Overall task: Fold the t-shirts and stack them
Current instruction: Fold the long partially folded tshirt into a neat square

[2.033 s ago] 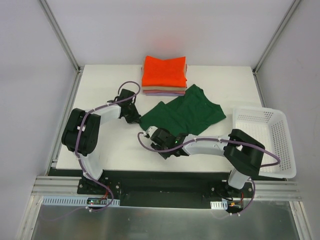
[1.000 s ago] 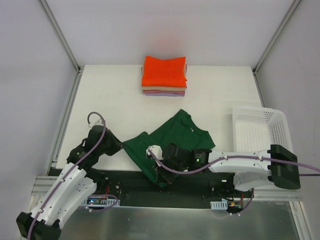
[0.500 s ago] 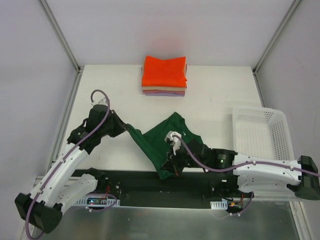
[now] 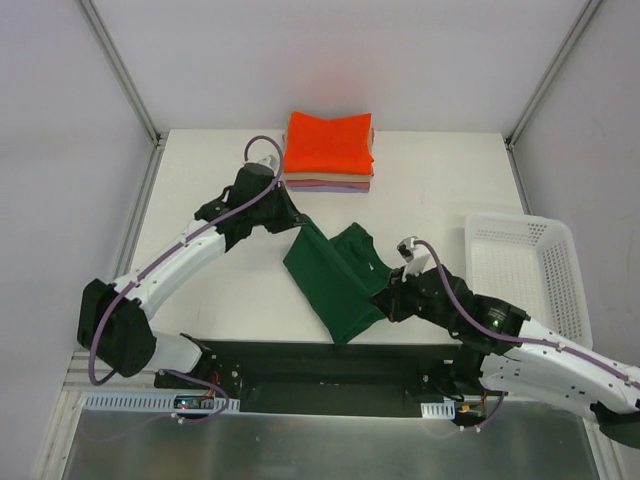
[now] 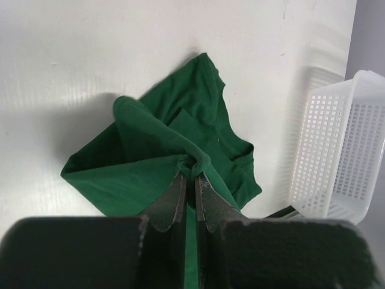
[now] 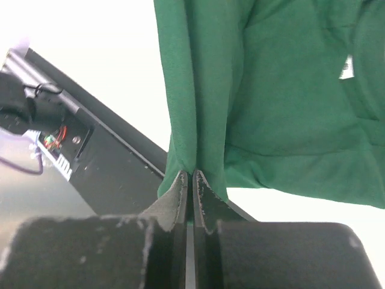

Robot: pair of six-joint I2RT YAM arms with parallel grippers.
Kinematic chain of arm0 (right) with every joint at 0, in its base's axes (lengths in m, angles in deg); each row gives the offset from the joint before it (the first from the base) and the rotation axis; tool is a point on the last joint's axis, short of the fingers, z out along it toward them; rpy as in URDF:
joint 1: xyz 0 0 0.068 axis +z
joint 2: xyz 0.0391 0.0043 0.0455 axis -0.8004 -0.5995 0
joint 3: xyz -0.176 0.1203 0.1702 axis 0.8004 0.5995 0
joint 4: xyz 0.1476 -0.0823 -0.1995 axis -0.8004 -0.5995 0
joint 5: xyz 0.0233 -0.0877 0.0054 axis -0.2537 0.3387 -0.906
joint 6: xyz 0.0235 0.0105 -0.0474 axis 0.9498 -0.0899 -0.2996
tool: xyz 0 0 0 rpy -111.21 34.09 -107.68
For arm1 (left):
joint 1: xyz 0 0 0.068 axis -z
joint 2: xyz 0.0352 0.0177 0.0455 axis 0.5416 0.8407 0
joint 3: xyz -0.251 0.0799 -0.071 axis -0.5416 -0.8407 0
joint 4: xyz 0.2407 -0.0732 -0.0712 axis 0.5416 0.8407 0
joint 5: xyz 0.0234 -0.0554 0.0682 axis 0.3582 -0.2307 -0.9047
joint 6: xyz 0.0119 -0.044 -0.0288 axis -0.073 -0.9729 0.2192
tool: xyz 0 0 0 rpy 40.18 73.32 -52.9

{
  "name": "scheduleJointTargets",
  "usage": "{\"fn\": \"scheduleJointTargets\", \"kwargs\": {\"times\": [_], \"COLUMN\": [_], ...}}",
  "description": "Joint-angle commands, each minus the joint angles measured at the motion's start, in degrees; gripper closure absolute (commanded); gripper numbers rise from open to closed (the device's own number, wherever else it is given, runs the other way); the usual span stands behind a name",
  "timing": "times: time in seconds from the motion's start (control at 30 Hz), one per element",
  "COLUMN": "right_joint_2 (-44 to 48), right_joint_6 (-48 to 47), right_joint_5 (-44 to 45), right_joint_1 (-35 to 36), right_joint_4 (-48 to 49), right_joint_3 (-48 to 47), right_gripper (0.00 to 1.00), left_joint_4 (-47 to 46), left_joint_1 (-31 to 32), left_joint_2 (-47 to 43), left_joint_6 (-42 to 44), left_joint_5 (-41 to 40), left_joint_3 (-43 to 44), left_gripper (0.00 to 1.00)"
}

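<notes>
The top camera looks down from above and behind the arm bases, taking in the whole bench (image 4: 430, 190). The left wrist camera peers past the left claw (image 5: 189, 176), close above the dark green t-shirt (image 5: 153, 141), with the white basket (image 5: 337, 150) on the right. The right wrist camera sits even closer behind the right claw (image 6: 191, 176). All three share that shirt

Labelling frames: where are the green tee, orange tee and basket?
green tee (image 4: 335, 285), top view, middle of the cloth
orange tee (image 4: 328, 142), top view, centre of top face
basket (image 4: 520, 262), top view, bare mesh floor
</notes>
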Motion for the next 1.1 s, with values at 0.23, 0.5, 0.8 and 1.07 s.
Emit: {"fn": "scheduleJointTargets", "kwargs": {"times": [0.23,0.5,0.8,1.07], "right_joint_2": [-2.51,-5.42,-8.58,-14.73], "right_joint_6": [-1.16,-2.3,-5.81,-6.17], "right_joint_5": [-8.54,-9.87,-5.75,4.62], "right_joint_1": [-18.13,-25.61,-31.5,-34.14], "right_joint_4": [-10.52,-9.38,-7.01,-7.44], "right_joint_3": [0.38,2.32,5.13,1.63], "right_gripper": [1.0,1.0,0.95,0.46], "left_joint_4": [-5.15,-5.06,-5.06,-4.89], "left_joint_1": [0.87,1.84,2.01,1.93], "left_joint_2": [19.11,31.16,41.01,44.53], "left_joint_6": [3.27,4.94,6.43,7.48], "left_joint_5": [-0.96,0.97,4.13,8.69], "left_joint_3": [15.42,24.48,30.98,35.82], "left_gripper": [1.0,1.0,1.0,0.18]}}
